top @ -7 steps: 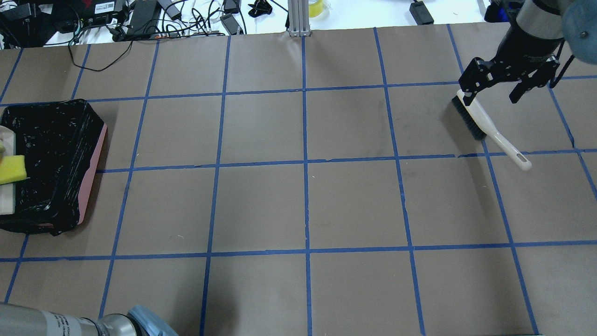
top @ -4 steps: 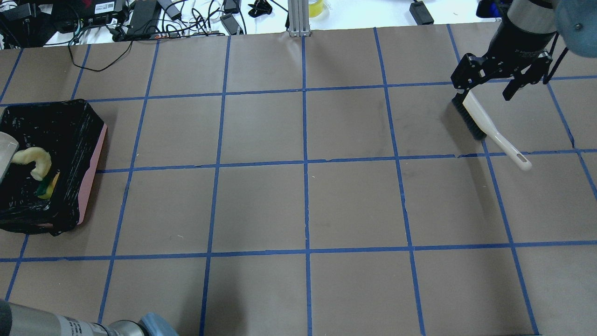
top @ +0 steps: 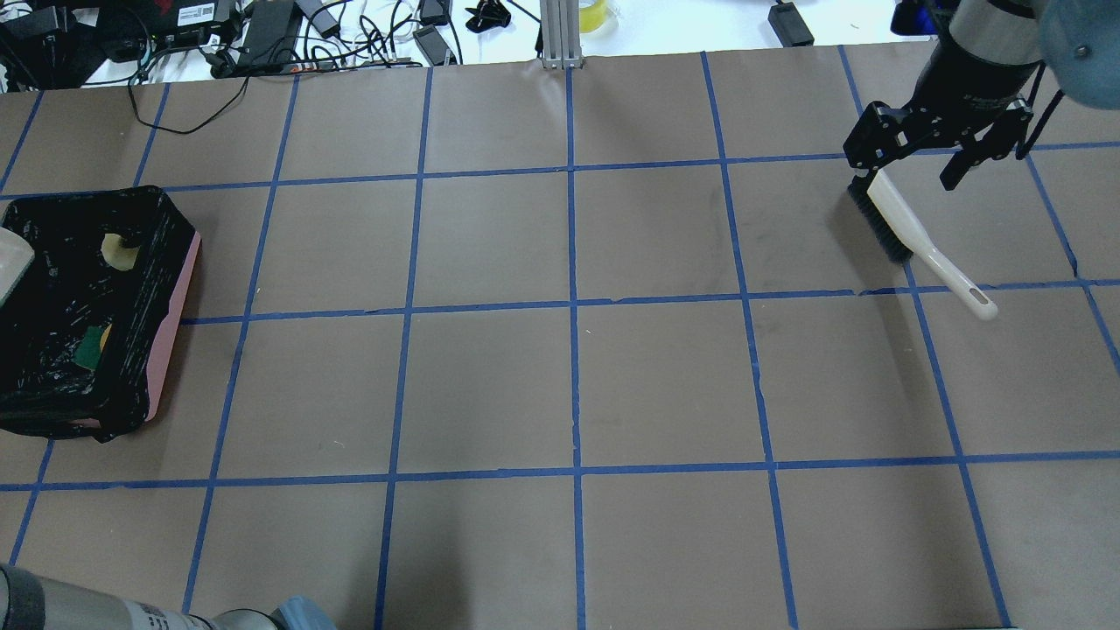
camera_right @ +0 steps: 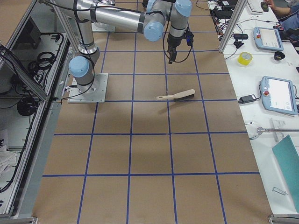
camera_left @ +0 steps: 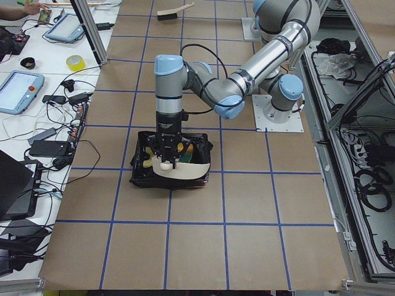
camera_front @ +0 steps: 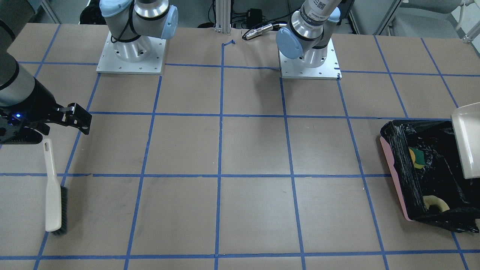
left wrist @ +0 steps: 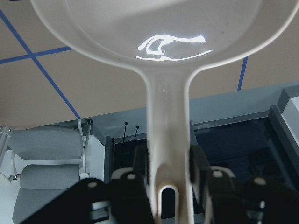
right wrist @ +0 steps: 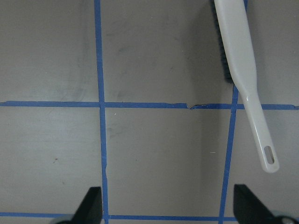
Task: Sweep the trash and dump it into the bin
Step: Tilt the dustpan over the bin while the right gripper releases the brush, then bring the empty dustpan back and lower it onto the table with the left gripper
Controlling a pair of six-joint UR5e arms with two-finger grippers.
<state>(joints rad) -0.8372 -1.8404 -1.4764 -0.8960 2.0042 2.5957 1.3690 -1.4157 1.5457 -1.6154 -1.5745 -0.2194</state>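
The bin is a pink box lined with black plastic at the table's left end; it also shows in the front view. Inside lie the pale crescent piece and the yellow sponge, green side up. The orange lump is hidden. My left gripper is shut on the handle of the cream dustpan, which hangs tipped over the bin's outer edge. My right gripper is open and empty, above the handle end of the white hand brush lying flat on the table.
Cables, power bricks and a tape roll lie on the white bench beyond the table's far edge. A metal post stands at the far middle. Both arm bases sit on the robot's side.
The dustpan tipped and drew back to the left; the sponge and the crescent piece dropped from it into the bin. My right gripper stayed above the brush.
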